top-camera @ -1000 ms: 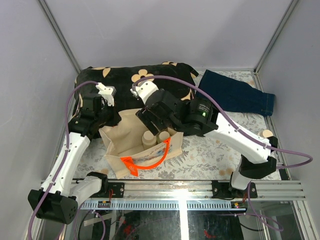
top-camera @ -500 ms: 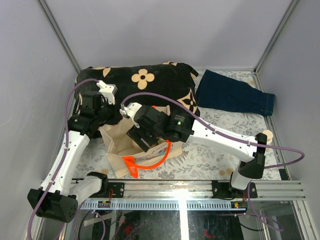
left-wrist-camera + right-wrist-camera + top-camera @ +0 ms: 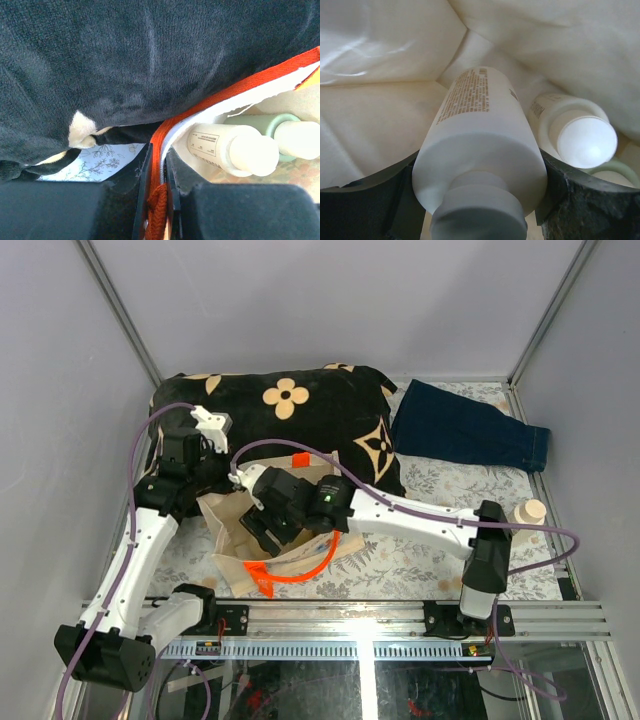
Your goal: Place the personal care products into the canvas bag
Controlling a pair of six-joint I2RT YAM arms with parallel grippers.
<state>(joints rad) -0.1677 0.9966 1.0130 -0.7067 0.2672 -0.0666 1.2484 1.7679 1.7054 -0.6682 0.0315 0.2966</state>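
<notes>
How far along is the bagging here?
Done: a cream bottle and a pale green bottle are inside the canvas bag. In hand: the right gripper holds a third bottle inside the bag, while the left gripper pinches the bag's rim. Left: releasing it, then the fourth bottle standing at the right edge of the table.

The canvas bag (image 3: 224,525) is beige with bright orange handles (image 3: 290,573), the cushion (image 3: 300,420) beyond it black with tan flowers, the cloth (image 3: 465,430) at far right dark blue, the table cover (image 3: 400,555) pale with grey sprigs, and the bottle (image 3: 480,150) cream with dark print.
</notes>
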